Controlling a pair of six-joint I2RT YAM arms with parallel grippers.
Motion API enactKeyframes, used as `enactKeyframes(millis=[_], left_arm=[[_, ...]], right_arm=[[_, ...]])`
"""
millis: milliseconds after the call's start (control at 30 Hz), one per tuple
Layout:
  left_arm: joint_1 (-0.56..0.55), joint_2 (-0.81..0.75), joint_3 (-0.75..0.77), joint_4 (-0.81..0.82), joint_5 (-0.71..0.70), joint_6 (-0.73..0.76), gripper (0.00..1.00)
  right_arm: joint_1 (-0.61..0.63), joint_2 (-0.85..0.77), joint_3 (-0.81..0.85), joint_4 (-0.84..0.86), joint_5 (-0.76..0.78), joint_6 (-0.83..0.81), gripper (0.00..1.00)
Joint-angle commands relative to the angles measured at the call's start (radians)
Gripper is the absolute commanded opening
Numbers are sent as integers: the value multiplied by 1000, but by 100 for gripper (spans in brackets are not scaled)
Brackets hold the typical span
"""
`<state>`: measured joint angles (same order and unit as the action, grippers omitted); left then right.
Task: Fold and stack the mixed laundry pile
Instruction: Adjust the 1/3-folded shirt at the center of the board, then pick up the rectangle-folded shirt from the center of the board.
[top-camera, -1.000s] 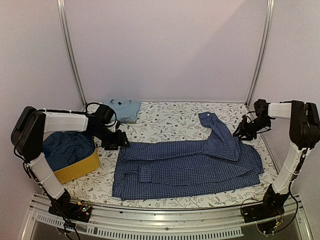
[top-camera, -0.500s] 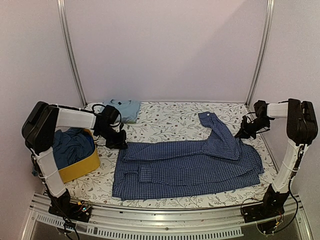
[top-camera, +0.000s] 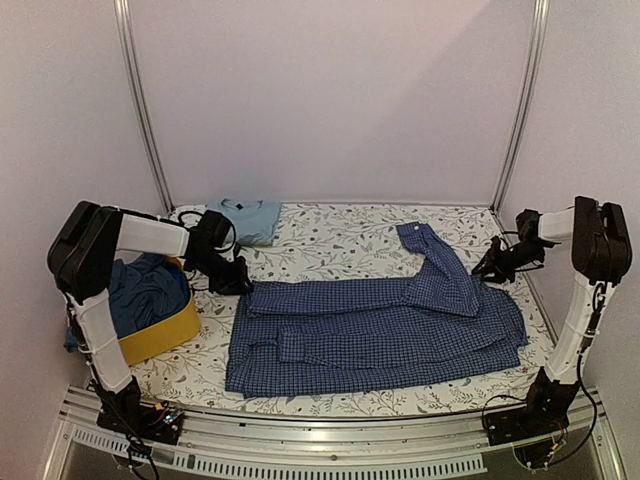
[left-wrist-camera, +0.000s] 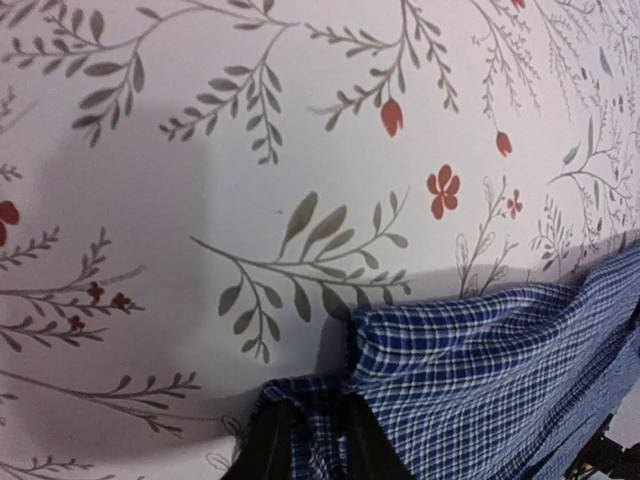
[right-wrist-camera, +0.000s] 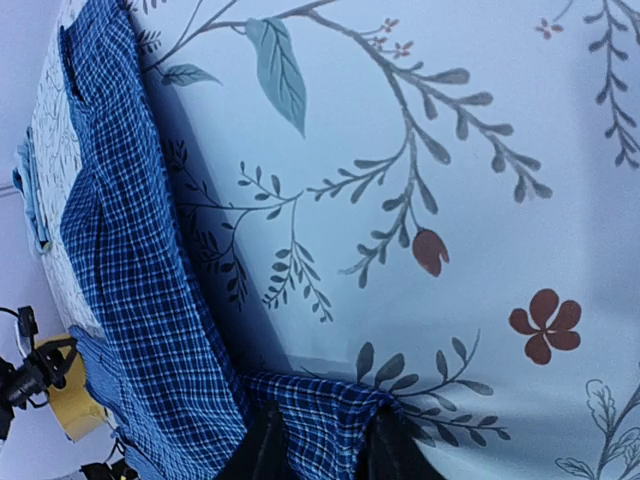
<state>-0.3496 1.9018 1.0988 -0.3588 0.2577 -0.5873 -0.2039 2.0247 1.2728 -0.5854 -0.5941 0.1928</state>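
While left gripper and right gripper each pinch an edge, navy-and-white checked shirt lies spread flat, slightly rumpled

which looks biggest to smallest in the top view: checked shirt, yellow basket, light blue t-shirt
1. checked shirt, by far
2. yellow basket, partly hidden by the left arm
3. light blue T-shirt, though it lies farther from the camera
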Motion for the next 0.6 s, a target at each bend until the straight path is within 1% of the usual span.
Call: enactKeyframes(millis=[0, 33, 100, 167, 233, 300, 367, 567], left_arm=[[21, 1, 44, -32, -20, 27, 43], [21, -15, 53, -41, -29, 35, 52], [25, -49, 77, -64, -45, 58, 66], [25, -72, 114, -94, -69, 86, 75], [27, -84, 160, -119, -90, 110, 83], [26, -90, 192, -129, -96, 130, 89], [26, -90, 219, -133, -100, 136, 92], [25, -82, 254, -110, -59, 118, 96]], right_arm=[[-7, -19, 39, -36, 65, -18, 38], [-8, -45, 51, -51, 79, -24, 43], [-8, -121, 76, -62, 92, -37, 54], [-7, -172, 111, -54, 80, -46, 59], [-6, -194, 151, -34, 51, -49, 62], [-4, -182, 191, -9, 21, -42, 63], [15, -151, 259, -4, 11, -40, 64], [104, 7, 467, -27, 62, -82, 64]])
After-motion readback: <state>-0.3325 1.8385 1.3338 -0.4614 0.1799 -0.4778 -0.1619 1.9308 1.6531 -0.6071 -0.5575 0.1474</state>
